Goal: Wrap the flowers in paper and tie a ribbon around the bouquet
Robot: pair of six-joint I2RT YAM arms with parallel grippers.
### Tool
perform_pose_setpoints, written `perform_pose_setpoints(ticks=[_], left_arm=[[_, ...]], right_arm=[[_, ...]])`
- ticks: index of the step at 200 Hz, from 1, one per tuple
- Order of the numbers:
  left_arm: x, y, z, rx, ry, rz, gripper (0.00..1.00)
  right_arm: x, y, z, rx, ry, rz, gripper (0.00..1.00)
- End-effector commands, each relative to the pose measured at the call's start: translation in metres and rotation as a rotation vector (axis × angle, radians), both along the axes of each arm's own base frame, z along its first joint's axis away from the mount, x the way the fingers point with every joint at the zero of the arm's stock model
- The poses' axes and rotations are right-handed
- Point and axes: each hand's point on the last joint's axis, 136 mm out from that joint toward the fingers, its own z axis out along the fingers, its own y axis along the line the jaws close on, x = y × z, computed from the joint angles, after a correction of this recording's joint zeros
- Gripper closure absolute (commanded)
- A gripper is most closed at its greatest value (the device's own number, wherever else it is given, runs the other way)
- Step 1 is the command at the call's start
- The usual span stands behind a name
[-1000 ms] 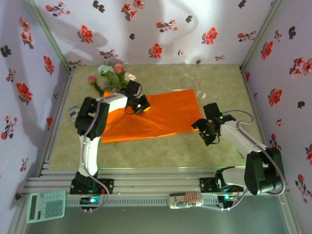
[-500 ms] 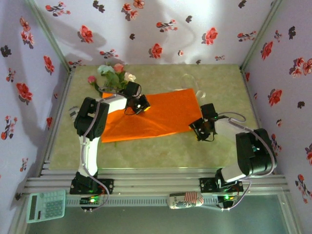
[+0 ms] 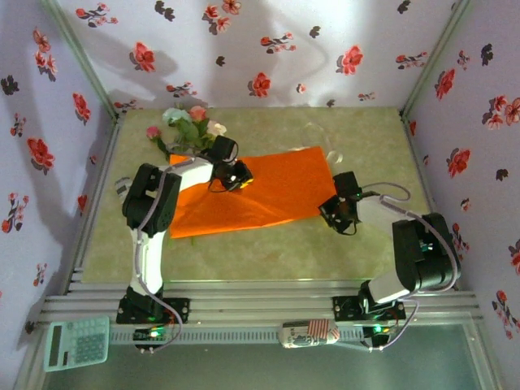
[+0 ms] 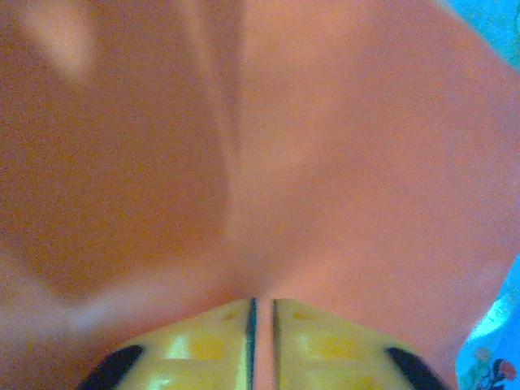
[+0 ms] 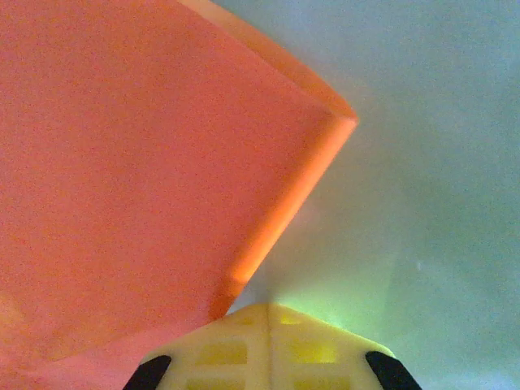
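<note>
Our right hand (image 5: pixel 268 307) pinches the paper (image 5: pixel 122 162) at its right edge for folding; whether our left hand (image 4: pixel 262 302) grips, we cannot tell.

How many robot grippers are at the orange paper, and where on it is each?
2. The left gripper is over the middle of the paper, close to the flowers. The right gripper is at the paper's near right corner.

Bright top light, soft shadows, wrist views seemingly defocused.
</note>
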Motion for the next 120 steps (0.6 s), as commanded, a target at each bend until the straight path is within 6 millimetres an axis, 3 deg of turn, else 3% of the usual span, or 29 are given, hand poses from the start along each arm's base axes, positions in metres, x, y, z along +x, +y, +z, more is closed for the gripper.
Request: perform_pose_setpoints(ticks=[1, 28, 56, 66, 88, 120], left_arm=[[-0.005, 0.003, 0.041, 0.000, -0.064, -0.023, 0.72], [-0.008, 0.008, 0.051, 0.024, -0.068, -0.042, 0.72], [-0.014, 0.007, 0.031, 0.052, -0.002, -0.081, 0.79], [-0.015, 0.007, 0.021, 0.066, 0.025, -0.091, 0.82], [-0.016, 0.014, 0.001, 0.143, 0.057, -0.123, 0.87], [-0.022, 0.029, -0.027, 0.245, 0.101, -0.154, 0.91]], right_arm=[[0.046, -0.017, 0.047, -0.117, -0.275, -0.010, 1.00], [0.035, -0.014, 0.047, -0.094, -0.247, 0.018, 1.00], [0.033, -0.016, 0.037, -0.070, -0.203, 0.012, 0.59], [0.033, -0.021, 0.031, -0.057, -0.172, -0.007, 0.50], [0.042, -0.035, 0.027, -0.021, -0.169, -0.035, 0.44], [0.062, -0.031, 0.018, 0.029, -0.153, 0.006, 0.46]])
